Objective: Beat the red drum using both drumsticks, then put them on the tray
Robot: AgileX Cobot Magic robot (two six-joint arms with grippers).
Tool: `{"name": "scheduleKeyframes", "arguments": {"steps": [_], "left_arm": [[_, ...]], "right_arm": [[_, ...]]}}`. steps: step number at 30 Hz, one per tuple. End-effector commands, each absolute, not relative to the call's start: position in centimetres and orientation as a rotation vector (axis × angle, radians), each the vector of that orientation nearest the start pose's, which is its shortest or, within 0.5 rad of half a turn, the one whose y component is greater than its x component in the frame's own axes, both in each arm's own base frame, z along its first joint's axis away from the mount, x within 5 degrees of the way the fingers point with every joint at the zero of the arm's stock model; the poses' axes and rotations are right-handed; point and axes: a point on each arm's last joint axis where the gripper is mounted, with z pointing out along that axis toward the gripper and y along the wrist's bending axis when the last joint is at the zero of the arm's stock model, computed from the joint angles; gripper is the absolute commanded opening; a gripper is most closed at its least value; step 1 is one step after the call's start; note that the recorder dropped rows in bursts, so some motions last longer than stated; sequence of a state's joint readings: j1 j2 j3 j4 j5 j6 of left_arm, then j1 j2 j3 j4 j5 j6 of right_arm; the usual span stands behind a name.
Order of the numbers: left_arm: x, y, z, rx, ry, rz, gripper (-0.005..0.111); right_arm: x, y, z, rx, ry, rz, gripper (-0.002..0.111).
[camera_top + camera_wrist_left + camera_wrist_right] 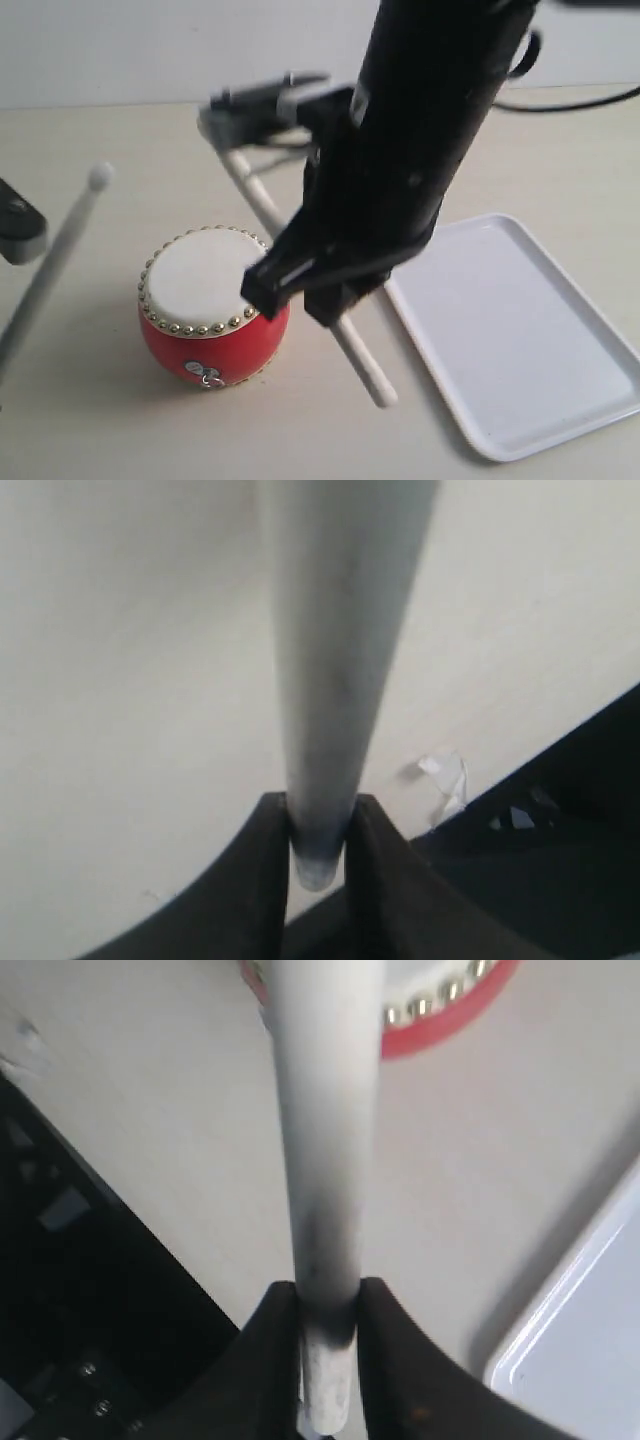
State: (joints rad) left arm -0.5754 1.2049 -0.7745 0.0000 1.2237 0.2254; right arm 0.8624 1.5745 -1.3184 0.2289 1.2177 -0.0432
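White plastic tray (520, 340) sits empty, just right of the red drum (212, 345); beating is the step in hand.
The left gripper (318, 825) clamps the left drumstick (62, 240) by its butt, the right gripper (328, 1310) likewise the right drumstick (362, 355); aim the tips squarely onto the cream skin (200, 275), inside the gold studs (200, 329).

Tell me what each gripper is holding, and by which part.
The left gripper pinches the left drumstick close to one end, only a short stub poking past. The right gripper holds the right drumstick the same way.
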Motion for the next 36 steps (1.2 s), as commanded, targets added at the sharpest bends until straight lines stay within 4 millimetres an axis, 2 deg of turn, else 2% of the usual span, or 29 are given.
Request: {"name": "scheduleKeyframes", "arguments": {"steps": [1,4,6,9,11,13,15,21,23,24,26,28,31,34,36], "left_arm": [[16.8,-12.0,20.1,1.357,3.054,-0.120,0.000],[17.7,-12.9,16.9,1.431,3.186,-0.141,0.000],[18.1,-13.2,15.8,1.451,3.247,-0.132,0.000],[18.3,-13.4,15.6,1.438,3.281,-0.134,0.000],[18.2,-13.5,16.3,1.419,3.255,-0.160,0.000],[17.9,-13.3,17.7,1.378,3.206,-0.168,0.000],[17.4,-12.9,19.6,1.339,3.132,-0.174,0.000],[13.9,-10.5,25.5,1.144,2.887,-0.225,0.000],[12.6,-9.7,27.0,1.100,2.806,-0.248,0.000],[12.0,-9.3,27.7,1.078,2.764,-0.259,0.000],[10.9,-8.5,28.7,1.055,2.693,-0.271,0.000],[10.3,-8.1,29.3,1.044,2.647,-0.272,0.000],[10.1,-8.0,29.5,1.041,2.637,-0.274,0.000],[10.5,-8.2,29.1,1.051,2.661,-0.268,0.000],[10.9,-8.5,28.7,1.059,2.688,-0.262,0.000]], "right_arm": [[16.5,22.3,37.2,-1.154,2.534,0.547,0.000],[15.5,21.1,39.8,-1.128,2.441,0.588,0.000],[15.2,20.5,40.4,-1.113,2.417,0.578,0.000],[15.5,20.2,40.4,-1.091,2.419,0.513,0.000],[16.2,20.5,39.6,-1.100,2.436,0.449,0.000],[17.0,21.3,37.6,-1.125,2.497,0.394,0.000],[18.0,22.4,34.6,-1.169,2.593,0.344,0.000],[19.5,25.5,22.4,-1.358,2.969,0.238,0.000],[19.8,26.1,19.3,-1.398,3.059,0.210,0.000],[20.0,26.4,17.9,-1.408,3.100,0.190,0.000],[20.1,26.6,16.4,-1.427,3.137,0.170,0.000],[20.1,26.6,16.5,-1.435,3.132,0.171,0.000],[20.0,26.4,18.7,-1.426,3.062,0.206,0.000],[20.0,25.7,22.4,-1.420,2.921,0.203,0.000],[20.2,24.4,25.2,-1.377,2.828,0.182,0.000]]}}
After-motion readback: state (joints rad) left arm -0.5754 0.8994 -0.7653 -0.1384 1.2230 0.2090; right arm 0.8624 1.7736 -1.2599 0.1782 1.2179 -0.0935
